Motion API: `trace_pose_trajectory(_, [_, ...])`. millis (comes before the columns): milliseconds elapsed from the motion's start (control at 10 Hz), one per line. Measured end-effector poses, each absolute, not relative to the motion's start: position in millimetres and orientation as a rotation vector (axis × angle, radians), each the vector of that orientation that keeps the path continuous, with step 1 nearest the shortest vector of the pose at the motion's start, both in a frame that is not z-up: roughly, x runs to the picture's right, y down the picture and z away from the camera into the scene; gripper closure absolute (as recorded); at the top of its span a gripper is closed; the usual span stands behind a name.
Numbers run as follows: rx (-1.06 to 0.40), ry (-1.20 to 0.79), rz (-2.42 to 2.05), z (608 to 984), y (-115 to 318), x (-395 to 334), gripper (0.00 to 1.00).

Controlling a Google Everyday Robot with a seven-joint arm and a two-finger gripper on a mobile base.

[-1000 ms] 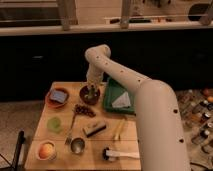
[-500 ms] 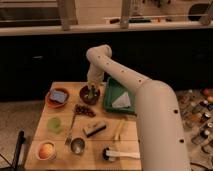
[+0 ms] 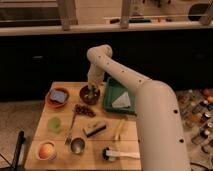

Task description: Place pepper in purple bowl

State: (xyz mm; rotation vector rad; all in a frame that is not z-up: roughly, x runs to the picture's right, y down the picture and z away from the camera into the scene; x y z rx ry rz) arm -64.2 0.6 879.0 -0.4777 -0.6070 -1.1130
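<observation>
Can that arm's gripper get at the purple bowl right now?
Probably yes: the gripper hangs right over the purple bowl, nothing between them; orange bowl and green tray sit aside.

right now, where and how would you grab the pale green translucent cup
Probably its rim, coming straight down from above: the pale green translucent cup seems to stand upright, mouth up. The hand is at the dark purple bowl.

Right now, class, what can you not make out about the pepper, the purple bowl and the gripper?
Pepper: camera view; too small to tell apart where the gripper hangs over the purple bowl.
Bowl's inside: camera view; mostly covered by the gripper.
Green tray: camera view; right side hidden behind the arm.
</observation>
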Motion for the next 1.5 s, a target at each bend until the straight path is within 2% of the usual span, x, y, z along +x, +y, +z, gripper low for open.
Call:
trace_pose_trajectory(200, [-0.479,-0.604,-1.12,879.0,0.2,-67.1,0.36])
trace_pose_trajectory(400, [-0.483,-0.602,-1.123,878.8,0.7,-66.2,0.21])
trace_pose_trajectory(1500, [-0.468,-0.62,-1.122,878.8,0.2,-62.4,0.2])
